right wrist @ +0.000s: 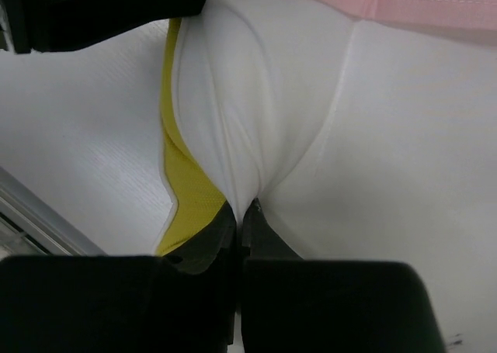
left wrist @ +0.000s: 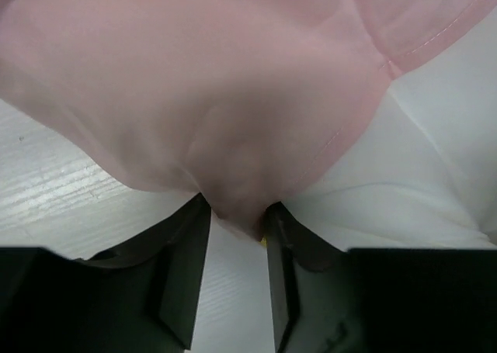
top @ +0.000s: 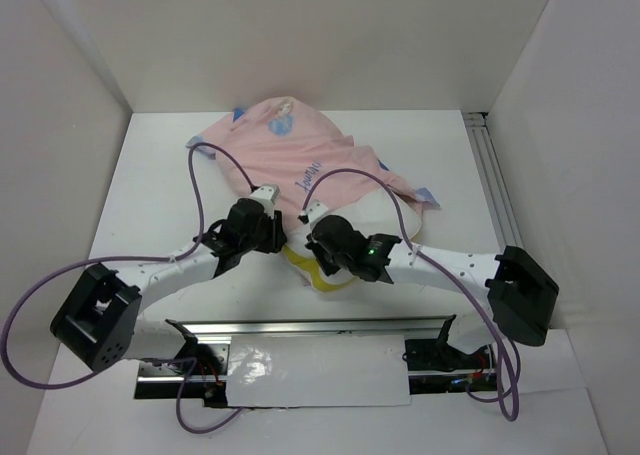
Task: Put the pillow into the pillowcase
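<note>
Two items, top view: the pillow and the pillowcase, both on the white table.
Pillowcase, position: lay past the table's middle toward 12 o'clock, pale pink side up, rumpled.
Pillowcase, heading: its mouth faced 6 o'clock, toward the arm bases; long axis ran roughly 11 to 5 o'clock.
Pillowcase, contents: held the far part of the pillow; how deep could not be told.
Pillow, exposed part: the white end stuck out of the mouth toward 6 o'clock, with the yellow strip along the 7 o'clock edge.
Hem: pink stitched edge lay across the white pillow fabric.
Left gripper: jaws stood apart, with a fold of pink pillowcase bulging between the tips and touching both.
Right gripper: jaws pressed together, pinching a pleat of white pillow fabric beside the yellow strip.
</note>
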You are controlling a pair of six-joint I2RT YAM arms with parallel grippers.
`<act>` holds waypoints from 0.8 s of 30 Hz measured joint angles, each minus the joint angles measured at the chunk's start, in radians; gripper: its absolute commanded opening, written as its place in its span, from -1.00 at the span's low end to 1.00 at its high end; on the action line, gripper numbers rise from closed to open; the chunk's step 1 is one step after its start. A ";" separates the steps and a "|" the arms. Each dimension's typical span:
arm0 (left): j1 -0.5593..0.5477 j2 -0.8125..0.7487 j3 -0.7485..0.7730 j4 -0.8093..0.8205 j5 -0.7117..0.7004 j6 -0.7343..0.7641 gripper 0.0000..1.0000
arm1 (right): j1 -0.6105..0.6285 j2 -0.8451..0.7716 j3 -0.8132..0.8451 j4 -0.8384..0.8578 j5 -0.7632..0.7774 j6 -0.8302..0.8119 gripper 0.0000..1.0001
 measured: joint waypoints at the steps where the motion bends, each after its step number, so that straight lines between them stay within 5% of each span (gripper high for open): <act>1: -0.002 0.018 0.012 -0.006 -0.003 -0.001 -0.21 | 0.000 0.000 0.000 0.002 -0.004 0.001 -1.00; 4: -0.006 0.042 0.048 -0.021 -0.017 -0.004 -0.80 | -0.007 -0.003 0.000 0.003 -0.009 0.004 -1.00; 6: -0.005 0.042 0.059 -0.027 -0.024 -0.019 -1.00 | -0.009 -0.010 0.000 0.004 -0.011 0.007 -1.00; 16: -0.055 -0.124 0.043 -0.090 -0.035 -0.038 -1.00 | -0.010 -0.058 -0.029 0.085 0.048 0.015 -1.00; 24: -0.280 -0.341 0.146 -0.239 -0.131 -0.043 -1.00 | -0.008 -0.215 -0.095 0.453 0.211 -0.068 -1.00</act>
